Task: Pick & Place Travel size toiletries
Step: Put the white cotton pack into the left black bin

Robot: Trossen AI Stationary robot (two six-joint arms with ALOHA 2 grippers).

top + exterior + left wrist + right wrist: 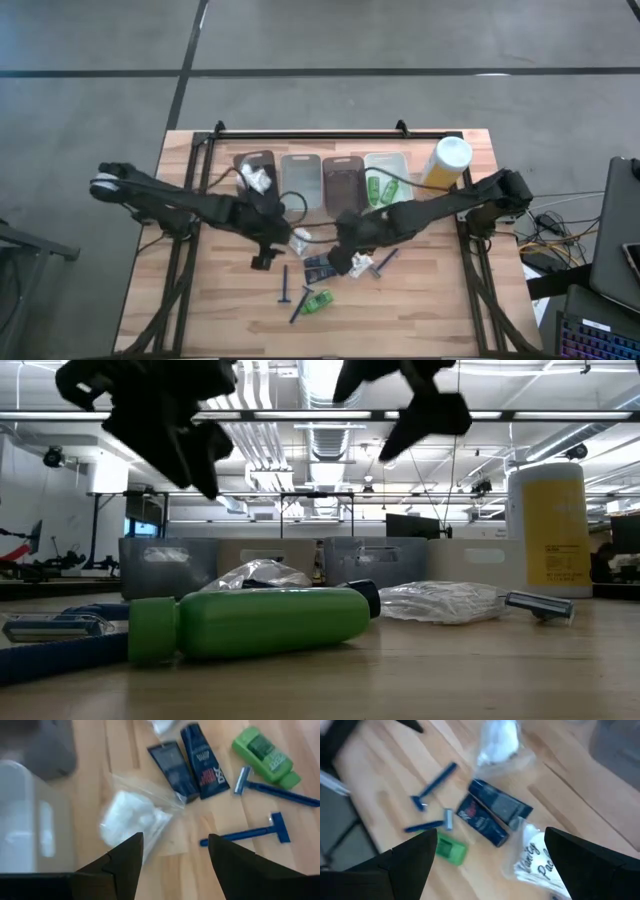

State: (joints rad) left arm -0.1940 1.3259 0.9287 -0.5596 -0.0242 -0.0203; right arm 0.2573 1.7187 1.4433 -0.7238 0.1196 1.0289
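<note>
Left gripper part open and right gripper spread wide, both empty above the wooden table — white bundle, dark tubes, razors, green bottle loose below — bin contents half-hidden, ceiling pipes behind.

Table: pale wood planks, matt, visible grain.
Bottle: green plastic, smooth, slight sheen.
Bundle: white fluffy stuff in clear, crinkled, glossy film.
Tubes: dark, glossy plastic.
Razors: blue plastic, smooth.
Canister: yellow, smooth, satin.
Bins: translucent plastic.
</note>
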